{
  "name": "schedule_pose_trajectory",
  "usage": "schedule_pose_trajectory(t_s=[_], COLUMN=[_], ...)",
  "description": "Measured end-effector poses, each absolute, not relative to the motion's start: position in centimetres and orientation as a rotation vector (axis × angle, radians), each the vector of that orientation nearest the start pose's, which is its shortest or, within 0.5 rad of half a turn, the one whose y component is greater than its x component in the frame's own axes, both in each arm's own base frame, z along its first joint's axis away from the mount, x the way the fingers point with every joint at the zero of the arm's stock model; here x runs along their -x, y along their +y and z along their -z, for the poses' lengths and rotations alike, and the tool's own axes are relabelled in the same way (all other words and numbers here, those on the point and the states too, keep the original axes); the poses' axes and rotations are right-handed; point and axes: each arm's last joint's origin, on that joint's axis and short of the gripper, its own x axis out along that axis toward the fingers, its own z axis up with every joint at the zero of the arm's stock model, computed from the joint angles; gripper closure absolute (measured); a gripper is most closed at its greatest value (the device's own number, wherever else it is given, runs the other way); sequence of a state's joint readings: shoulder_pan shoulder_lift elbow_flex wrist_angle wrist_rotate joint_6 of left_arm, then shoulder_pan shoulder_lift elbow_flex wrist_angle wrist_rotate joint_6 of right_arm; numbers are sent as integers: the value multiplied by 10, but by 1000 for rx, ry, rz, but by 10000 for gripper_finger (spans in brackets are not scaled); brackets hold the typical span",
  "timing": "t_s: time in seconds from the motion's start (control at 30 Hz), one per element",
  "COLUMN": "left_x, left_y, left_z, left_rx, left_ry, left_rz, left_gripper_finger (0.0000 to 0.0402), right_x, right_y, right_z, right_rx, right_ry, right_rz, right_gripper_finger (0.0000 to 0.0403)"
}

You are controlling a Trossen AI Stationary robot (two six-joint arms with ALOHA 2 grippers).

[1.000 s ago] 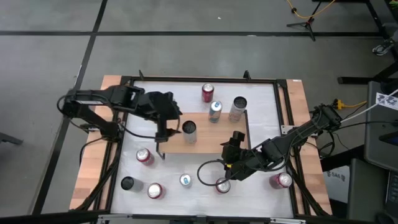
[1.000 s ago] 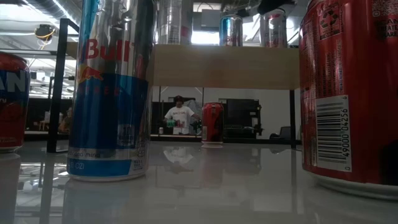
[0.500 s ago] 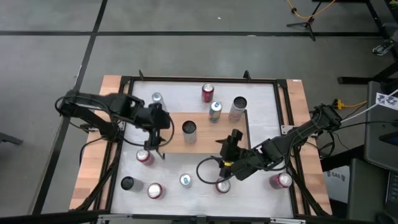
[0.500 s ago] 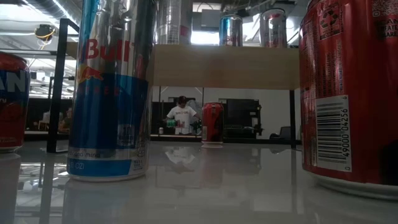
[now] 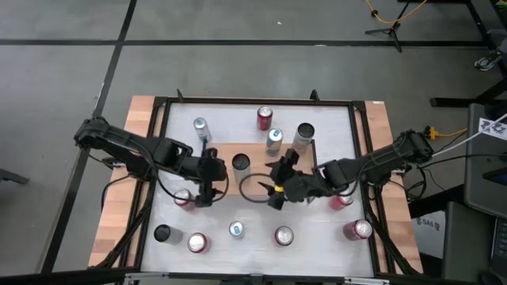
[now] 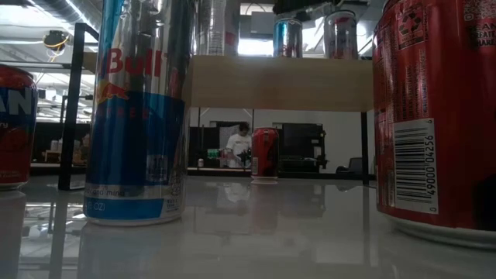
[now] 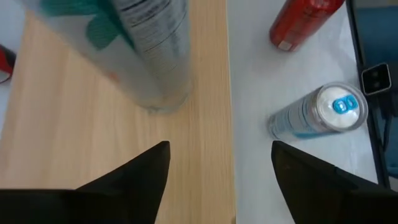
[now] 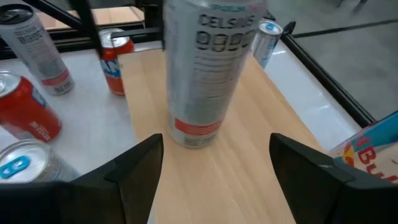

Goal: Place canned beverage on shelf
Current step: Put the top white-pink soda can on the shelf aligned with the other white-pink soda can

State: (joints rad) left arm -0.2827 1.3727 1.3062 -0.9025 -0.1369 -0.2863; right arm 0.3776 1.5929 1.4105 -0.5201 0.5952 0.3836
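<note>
Movement on both arms: your left gripper has backed off to the shelf's left near corner, fingers apart, empty. The silver can stands on the shelf near its left end. Your right gripper has swung over the near edge, also apart and empty. Looks like that can is placed; others wait on the tabletop.

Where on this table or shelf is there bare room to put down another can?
The light wooden shelf board is bare beside the tall silver Celsius can, on its near side. The white tabletop is free between the slim blue-topped can and the red can. The near edge, lined with cans, is crowded.
</note>
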Motion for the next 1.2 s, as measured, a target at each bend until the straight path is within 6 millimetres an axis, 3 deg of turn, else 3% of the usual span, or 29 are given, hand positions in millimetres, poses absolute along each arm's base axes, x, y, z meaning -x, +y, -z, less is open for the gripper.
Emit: schedule_pose_trajectory(t_s=[0.47,0.97,1.2], left_x=[-272,-272,-272], left_y=[-74,-72,-72], left_z=[-322,-322,-322], left_rx=[119,117,116], left_ry=[836,813,814], left_rz=[-36,-110,-111], left_gripper_finger=[187,190,190], right_x=[-335,-338,-357], right_y=[102,102,111], right_z=[-327,-327,-314], right_rx=[-30,4,73], right_ry=[511,524,501], right_rz=[394,317,220], right_gripper_finger=[118,118,118])
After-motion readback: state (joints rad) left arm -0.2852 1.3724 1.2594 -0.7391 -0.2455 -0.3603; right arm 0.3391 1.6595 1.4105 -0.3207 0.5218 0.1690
